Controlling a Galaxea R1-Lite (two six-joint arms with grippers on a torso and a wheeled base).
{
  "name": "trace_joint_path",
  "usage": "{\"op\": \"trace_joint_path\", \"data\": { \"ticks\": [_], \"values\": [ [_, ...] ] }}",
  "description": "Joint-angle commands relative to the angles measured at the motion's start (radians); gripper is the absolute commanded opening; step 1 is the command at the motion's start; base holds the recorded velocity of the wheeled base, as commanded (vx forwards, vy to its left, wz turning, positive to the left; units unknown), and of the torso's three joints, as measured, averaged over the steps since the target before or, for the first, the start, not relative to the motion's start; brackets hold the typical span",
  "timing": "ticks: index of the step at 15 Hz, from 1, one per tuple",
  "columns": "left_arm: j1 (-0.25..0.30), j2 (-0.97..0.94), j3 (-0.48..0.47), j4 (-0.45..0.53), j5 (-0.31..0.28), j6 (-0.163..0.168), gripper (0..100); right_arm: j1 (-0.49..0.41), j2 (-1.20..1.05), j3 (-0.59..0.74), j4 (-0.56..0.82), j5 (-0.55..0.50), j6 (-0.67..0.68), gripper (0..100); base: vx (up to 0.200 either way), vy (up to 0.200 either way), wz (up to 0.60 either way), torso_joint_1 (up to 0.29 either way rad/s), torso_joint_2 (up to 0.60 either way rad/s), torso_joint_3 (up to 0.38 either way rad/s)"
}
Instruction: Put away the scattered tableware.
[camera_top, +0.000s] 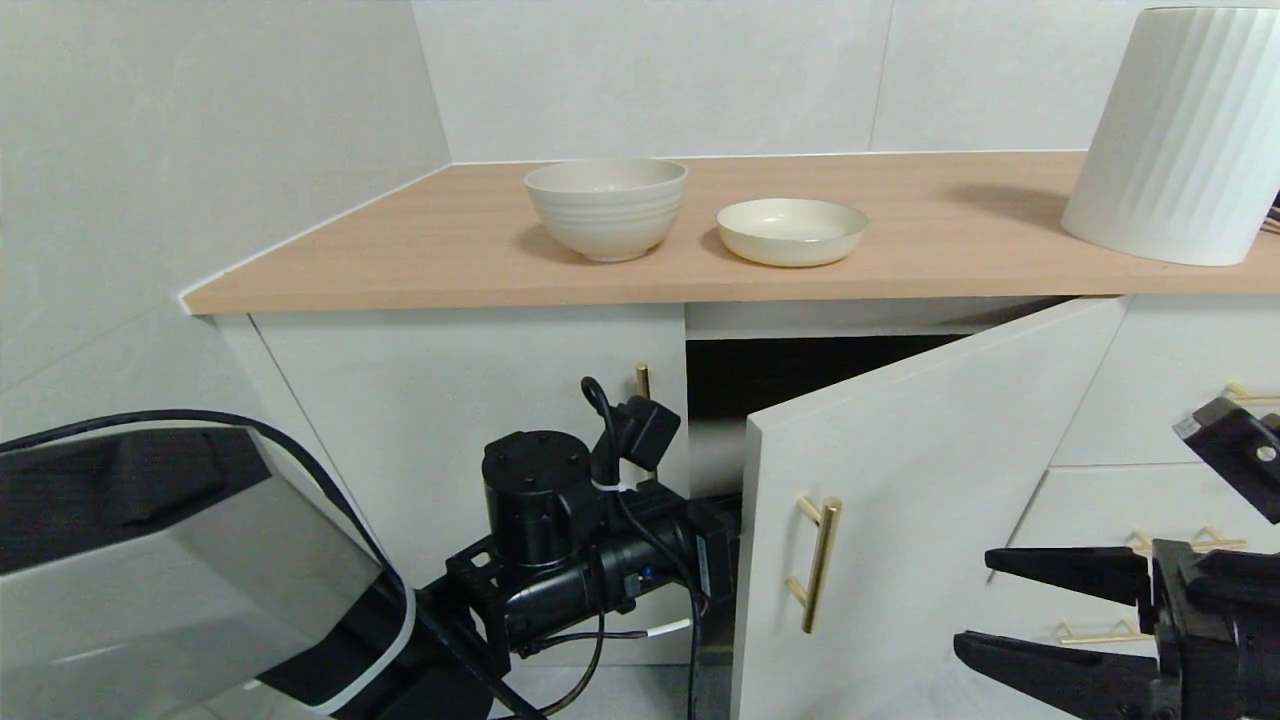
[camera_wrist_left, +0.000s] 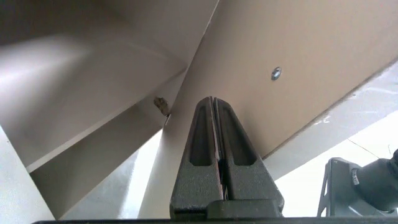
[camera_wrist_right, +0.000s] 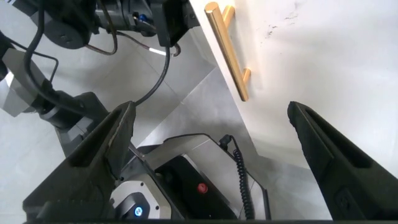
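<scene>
Claws first: left claw (camera_wrist_left: 214, 149) was seen pressed together with nothing pinched, held low inside the cupboard opening, close behind the open cabinet door (camera_top: 930, 480). Right claw (camera_top: 975, 603) was seen spread wide and holding nothing, held low in front of that door, near its brass handle (camera_top: 820, 560). Neither piece of tableware was touched. The bowl (camera_top: 606, 208) and the shallow dish (camera_top: 792, 231) were found upright, just beside each other but apart, on the wooden surface (camera_top: 400, 250), well above both claws. A white ribbed container (camera_top: 1175, 140) was noted farther along to the right. Both pieces were judged glazed ceramic: stiff, fairly light, slippery, breakable if dropped. A pinch across the rim wall was judged best. The bowl's tall side looked easier to take than the dish's low lip.
</scene>
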Motion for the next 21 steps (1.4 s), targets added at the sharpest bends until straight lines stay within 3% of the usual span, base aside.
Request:
{"op": "trace_joint_path", "data": {
  "ticks": [1,5,11,15,17,21],
  "values": [
    [0.001,-0.007,0.001,-0.001,0.000,0.000,0,0.003,-0.012,0.005,-0.001,0.001,0.000,100,-0.200,0.000,0.00,0.007,0.01,-0.007],
    [-0.007,0.003,-0.030,0.011,-0.002,0.001,0,0.004,-0.020,0.008,-0.001,0.001,-0.002,100,-0.200,0.000,0.00,0.004,0.00,-0.004],
    [-0.009,0.027,-0.080,0.048,-0.003,0.001,0,0.006,-0.023,0.013,-0.001,0.002,-0.005,100,0.000,0.000,0.00,0.000,0.00,0.000],
    [-0.018,0.044,-0.237,0.212,-0.003,0.000,0,0.006,-0.023,0.016,-0.001,0.004,-0.005,100,-0.150,0.000,0.00,0.004,0.00,-0.003],
    [-0.026,0.059,-0.258,0.231,-0.003,0.001,0,0.006,-0.024,0.017,-0.001,0.004,-0.005,100,-0.200,0.000,0.00,0.014,0.00,0.000],
    [-0.029,0.118,-0.318,0.234,0.008,0.000,0,0.006,-0.026,0.017,-0.001,0.004,-0.005,100,0.000,0.000,0.00,0.000,0.00,0.000]
  ]
}}
